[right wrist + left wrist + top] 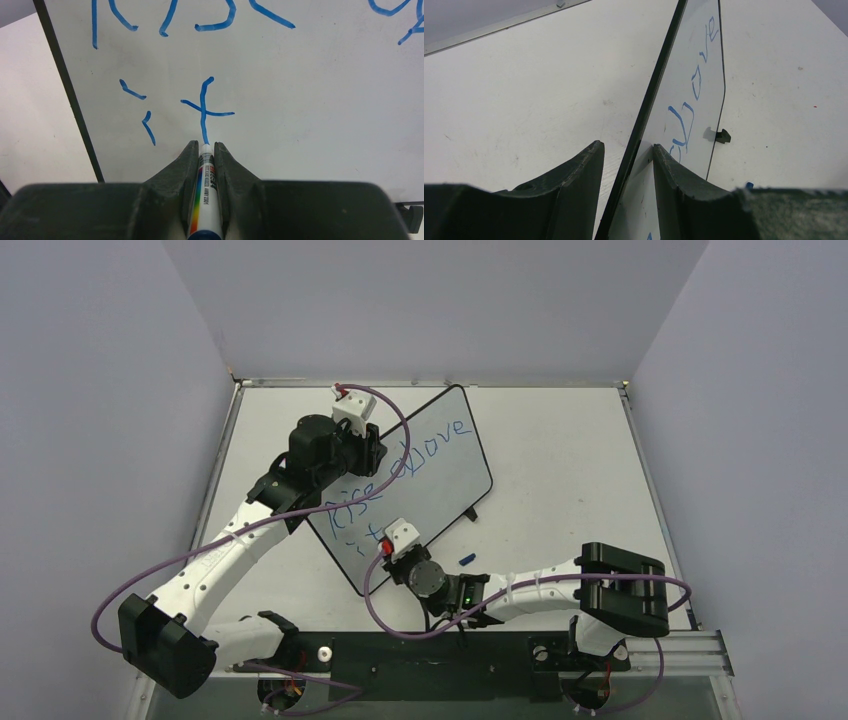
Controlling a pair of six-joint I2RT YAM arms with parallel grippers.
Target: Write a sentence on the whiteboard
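left gripper — clamped on whiteboard edge | right gripper — pinching marker, tip at the "t" in sentence

Top view: we get bright, even light from above, table near-white, shadows under the arms soft and short. Walls pick up a lavender-grey cast. The whiteboard reads clean, sentence legible.

Left wrist: left pincer fingers dark, soft-focus close to the lens; small shadow beside the board's foot.

Right wrist: strokes crisp, marker label slightly blurred, right pincer fingers underexposed, top-left corner dim.
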